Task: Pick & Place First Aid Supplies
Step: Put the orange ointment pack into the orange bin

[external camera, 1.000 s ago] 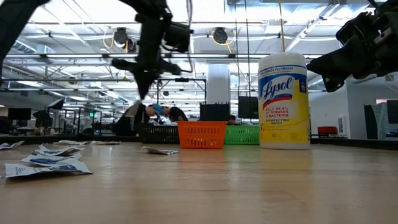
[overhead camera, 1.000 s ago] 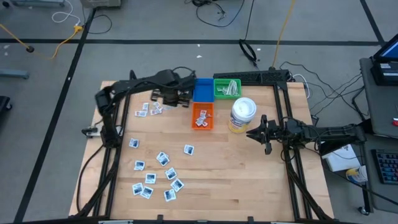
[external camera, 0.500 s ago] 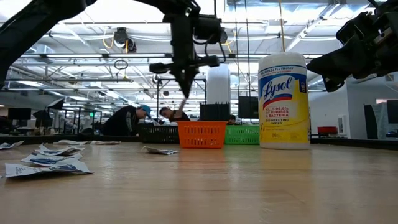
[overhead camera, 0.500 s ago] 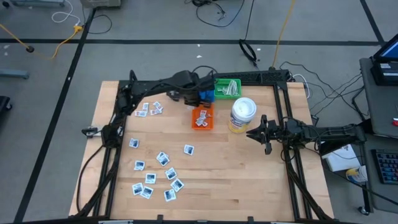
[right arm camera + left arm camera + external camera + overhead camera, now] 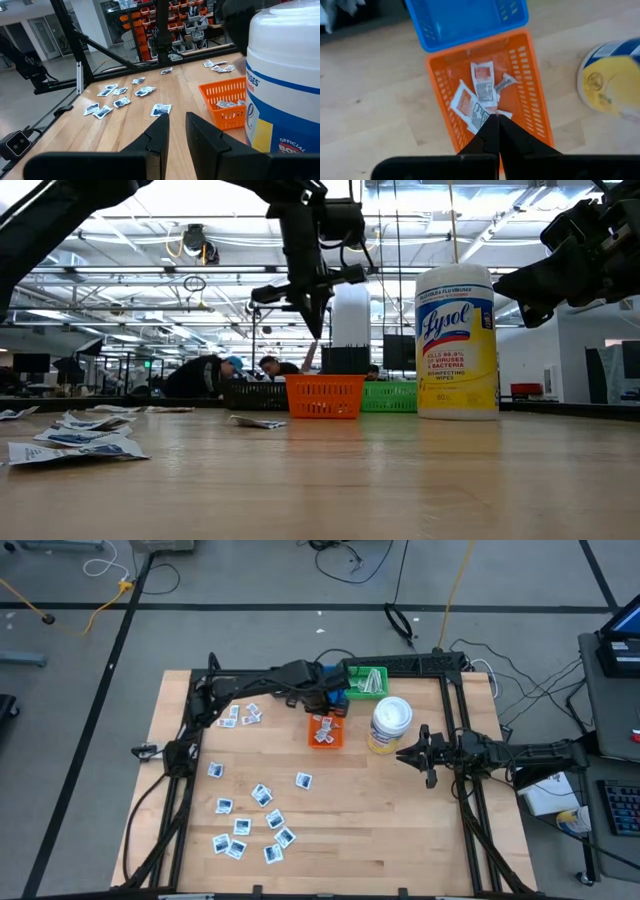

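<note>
A: Where is the left gripper (image 5: 331,705)?

B: It hangs above the orange basket (image 5: 338,736), near the back of the table (image 5: 400,820). In the left wrist view its jaws are pressed together into 1 dark point, and a white packet shows between them.

A: What lies in that basket?

B: A few white packets with red print (image 5: 481,85), loosely piled on its floor. The blue basket (image 5: 465,20) touches the orange one at its far end, and the green basket (image 5: 367,681) sits beside the blue one with pale wrapped strips (image 5: 371,683) inside.

A: And the remaining supplies?

B: Packets with blue print (image 5: 252,825) lie scattered flat on the left half of the table, 1 loose group toward the front. A smaller cluster (image 5: 238,715) lies near the back left, under the left arm. A single packet (image 5: 303,780) lies apart from them, nearer the middle.

A: The right gripper (image 5: 405,753)?

B: It waits over the right side of the table, just beside the yellow canister of wipes (image 5: 388,726), pointing toward the middle. In its wrist view the jaws stand slightly apart, holding nothing.

A: Anything behind the table?

B: In the low view, people (image 5: 210,374) show far off in the room beyond.
</note>
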Available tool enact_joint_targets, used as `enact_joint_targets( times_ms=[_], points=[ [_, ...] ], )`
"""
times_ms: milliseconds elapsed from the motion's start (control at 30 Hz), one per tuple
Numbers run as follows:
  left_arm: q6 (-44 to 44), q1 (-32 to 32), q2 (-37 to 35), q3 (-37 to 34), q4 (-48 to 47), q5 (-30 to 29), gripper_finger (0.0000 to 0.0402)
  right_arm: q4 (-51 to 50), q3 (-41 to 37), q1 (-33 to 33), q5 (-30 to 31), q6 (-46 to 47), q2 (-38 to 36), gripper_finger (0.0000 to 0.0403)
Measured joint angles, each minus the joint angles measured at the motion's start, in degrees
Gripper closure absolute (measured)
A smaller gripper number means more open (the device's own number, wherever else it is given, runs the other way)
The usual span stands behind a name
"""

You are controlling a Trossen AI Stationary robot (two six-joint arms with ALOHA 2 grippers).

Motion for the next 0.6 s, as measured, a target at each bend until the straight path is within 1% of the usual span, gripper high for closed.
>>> enact_joint_targets(
  times_ms=[400,500,600],
  points=[
    [-0.20,-1.87,0.00,-7.44,8.80,0.66,0.0400,0.00,0.00,0.00,0.00,0.00,0.00,0.0344],
    [0.08,-1.93,0.00,-7.49,8.66,0.47,0.0379,0.01,0.00,-0.02,0.00,0.02,0.00,0.0344],
    [1.02,-1.87,0.00,-7.49,8.73,0.02,0.0337,0.01,0.01,-0.01,0.00,0.00,-0.01,0.0344]
  ],
)
